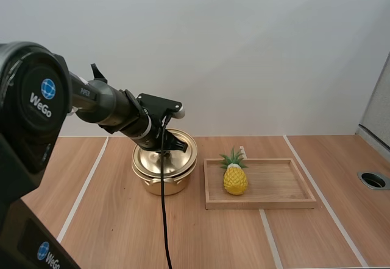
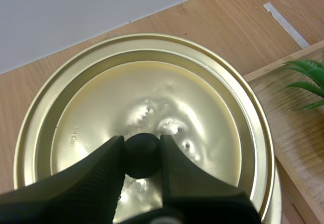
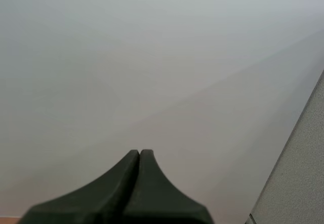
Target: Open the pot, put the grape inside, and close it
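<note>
Pot (image 1: 162, 184) stands left of centre on table (image 1: 109, 220), lid (image 2: 152, 89) on, contents hidden. Black knob (image 2: 142, 159) at lid centre pinched between fingers of left gripper (image 2: 142, 141), which reaches down from above; lift looks straight up. Just right of pot, wooden tray (image 1: 280, 202) holds upright pineapple (image 1: 235, 179); no grapes seen. Right gripper (image 3: 139, 155) closed on nothing, well away from pot; left arm nearer.

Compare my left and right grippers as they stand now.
The left gripper pinches the black knob of the gold lid on the pot; the right gripper holds nothing. The left gripper's fingers stand apart around the knob; the right gripper's lie together as one wedge. Both have black fingers.
</note>
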